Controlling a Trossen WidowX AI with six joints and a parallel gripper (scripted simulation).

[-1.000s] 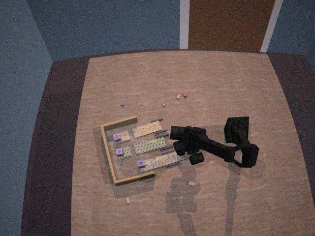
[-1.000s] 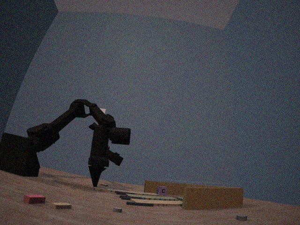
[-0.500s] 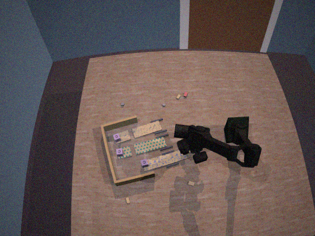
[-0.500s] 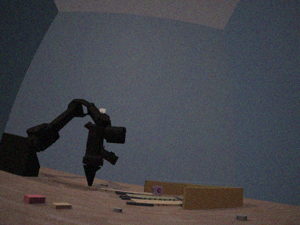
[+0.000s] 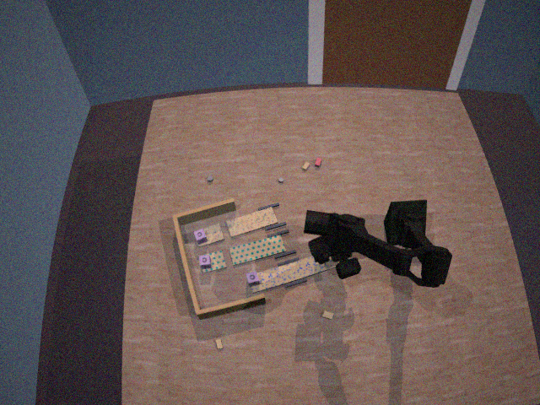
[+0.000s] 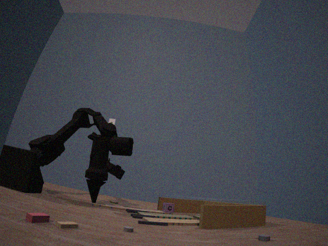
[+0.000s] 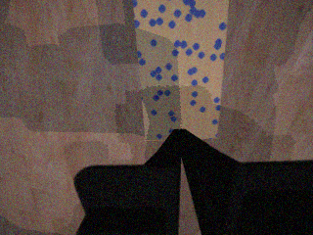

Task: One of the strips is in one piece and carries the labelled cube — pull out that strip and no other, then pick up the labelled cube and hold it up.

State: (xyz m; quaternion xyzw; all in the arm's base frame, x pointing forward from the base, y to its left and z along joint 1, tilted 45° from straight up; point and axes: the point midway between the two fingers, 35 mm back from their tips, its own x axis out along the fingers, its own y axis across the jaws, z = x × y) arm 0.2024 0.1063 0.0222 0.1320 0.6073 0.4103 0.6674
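Pincer (image 6: 94,200) (image 7: 179,134): fingers drawn together, pointed downward, with nothing clamped; the tips are seen at the outer end of the blue-spotted strip, and apparent contact is made there.
Blue-spotted strip (image 5: 288,273) (image 6: 112,207) (image 7: 201,64): seen in one piece, reaching from the walled enclosure (image 5: 187,270) (image 6: 232,216) to beneath the arm (image 5: 377,250) (image 6: 99,152).
Labelled cube (image 5: 252,278) (image 6: 168,207): carried on the strip's inner end, near the enclosure's open side.
Teal-dotted strip (image 5: 257,250): split by a gap, a second purple cube (image 5: 204,261) being carried on the short piece.
Pale strip (image 5: 252,221): likewise split, with a third purple cube (image 5: 200,235) on its short piece.
Counter (image 5: 370,143) (image 6: 18,209): wood-grained; a red block (image 5: 318,162) (image 6: 37,218) is set near a tan block (image 5: 305,165) (image 6: 67,225).
Room: blue walls; a brown door (image 5: 392,43) is framed in white.
Top view: both splits are shown, while the fingertips are hidden by the arm.
Exterior view: the letter C is made legible on the labelled cube.
Wrist view: the blue-spotted strip is the only strip shown, with shadow across it.
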